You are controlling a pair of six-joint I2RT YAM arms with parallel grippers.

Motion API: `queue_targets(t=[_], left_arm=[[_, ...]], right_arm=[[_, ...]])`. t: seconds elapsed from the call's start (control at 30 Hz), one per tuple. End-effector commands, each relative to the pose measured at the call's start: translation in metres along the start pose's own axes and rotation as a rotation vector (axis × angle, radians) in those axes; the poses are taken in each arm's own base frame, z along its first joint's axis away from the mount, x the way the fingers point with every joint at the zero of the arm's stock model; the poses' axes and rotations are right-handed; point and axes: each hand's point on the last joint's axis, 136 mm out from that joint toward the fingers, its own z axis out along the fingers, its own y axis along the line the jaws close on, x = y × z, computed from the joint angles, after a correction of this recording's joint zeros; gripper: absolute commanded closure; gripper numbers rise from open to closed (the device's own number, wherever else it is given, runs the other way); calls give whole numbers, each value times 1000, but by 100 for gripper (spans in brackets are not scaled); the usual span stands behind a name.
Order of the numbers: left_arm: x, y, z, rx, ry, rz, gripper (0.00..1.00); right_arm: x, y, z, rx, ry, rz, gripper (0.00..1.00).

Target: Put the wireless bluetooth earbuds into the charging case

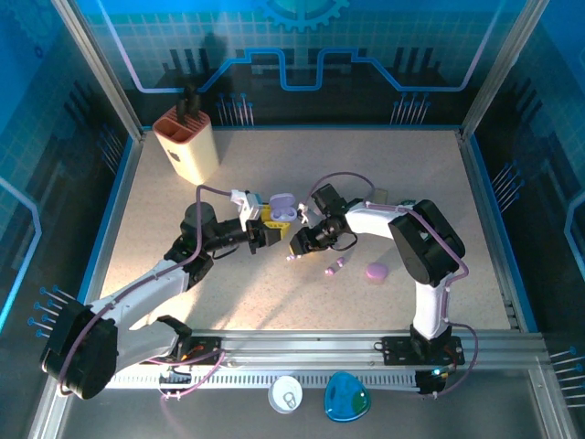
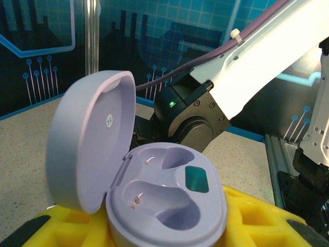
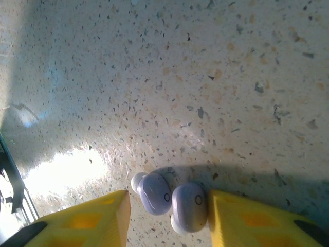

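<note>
Left tool (image 2: 167,231): mine, clenched on the open lavender charging case (image 2: 169,206), lid raised. Right tool (image 3: 169,221): just near-right of that case, straddling two lavender earbuds (image 3: 156,193) lying on the bench (image 3: 205,77). One finger (image 3: 231,216) touches a bud; whether they are gripped, I cannot tell.

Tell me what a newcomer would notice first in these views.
The lavender charging case stands open in the left pincer, lid tipped back and both wells empty. Down on the speckled table, two lavender earbuds lie side by side between the right pincer's yellow fingers, not yet clamped.
</note>
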Motion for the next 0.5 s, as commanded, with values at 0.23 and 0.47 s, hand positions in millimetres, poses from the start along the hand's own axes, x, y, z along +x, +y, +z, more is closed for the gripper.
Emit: queue_targets(t=[0.23,0.47], left_arm=[[-7,-4,1,12,-18,48,65],[-5,-3,1,11,-16,48,65]], right_arm=[[11,-22,17,43,60,137,70],[7,-22,13,70,21,156,80]])
